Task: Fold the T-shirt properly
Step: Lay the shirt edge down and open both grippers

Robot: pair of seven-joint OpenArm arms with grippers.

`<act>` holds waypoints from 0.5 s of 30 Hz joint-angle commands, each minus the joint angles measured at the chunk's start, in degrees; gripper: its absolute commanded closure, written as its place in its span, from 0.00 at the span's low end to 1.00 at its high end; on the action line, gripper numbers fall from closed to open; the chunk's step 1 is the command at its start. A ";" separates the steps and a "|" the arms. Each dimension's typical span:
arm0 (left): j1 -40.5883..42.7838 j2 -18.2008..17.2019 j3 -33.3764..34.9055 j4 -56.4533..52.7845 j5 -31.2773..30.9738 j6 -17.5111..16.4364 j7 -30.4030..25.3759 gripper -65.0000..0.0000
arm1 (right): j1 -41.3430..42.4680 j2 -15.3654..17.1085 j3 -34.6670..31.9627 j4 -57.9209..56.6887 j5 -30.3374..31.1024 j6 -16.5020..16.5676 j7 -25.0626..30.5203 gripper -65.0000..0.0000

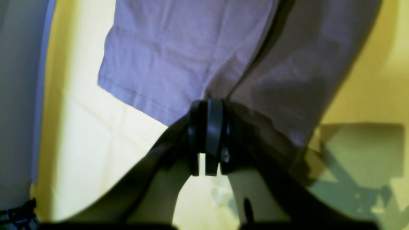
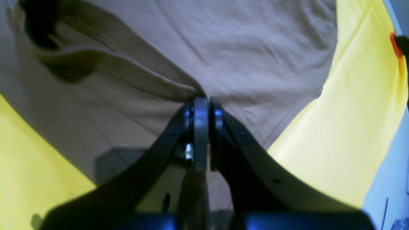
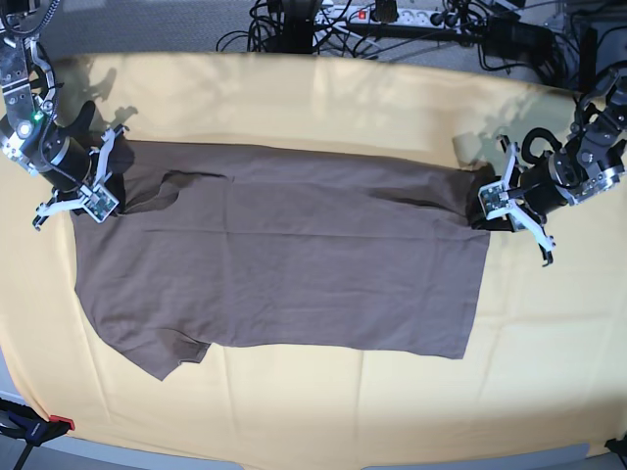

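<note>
The worktop, draped in a large yellow cloth (image 3: 323, 98), carries the T-shirt (image 3: 284, 274) spread across its middle; the shirt is the landmark for everything else here. It lies lengthways, collar end toward the base view's left, hem toward its right; the long edge farthest from the camera looks doubled over onto the body, with a soft ridge running along it, so I would judge one lengthwise fold is under way or just laid. The near edge is not yet folded; one sleeve (image 3: 162, 357) sticks out flat at the near collar-end corner; no crosswise fold has been made; so most of the job is left.

At the shirt's far collar-end corner the right gripper (image 2: 202, 105) has its jaws pressed together on a bunched pinch of fabric beside the neckline (image 2: 80, 54); at the far hem-end corner the left gripper (image 1: 209, 107) is likewise pinched shut on the cloth where the layers meet. Both corners look slightly lifted and the fabric between them is drawn fairly taut.
</note>
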 commanded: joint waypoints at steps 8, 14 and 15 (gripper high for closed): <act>-0.98 -1.42 -0.87 0.52 1.44 7.74 -0.61 1.00 | 1.25 0.96 0.61 -1.92 0.15 -0.70 2.86 1.00; -0.98 -1.14 -0.87 0.52 1.33 7.87 -0.59 1.00 | 1.73 0.09 0.61 -1.92 -0.04 -3.93 2.89 1.00; -0.96 -0.96 -0.87 0.52 1.31 7.85 -0.46 1.00 | 1.73 0.00 0.61 -1.92 -0.04 -4.35 2.89 1.00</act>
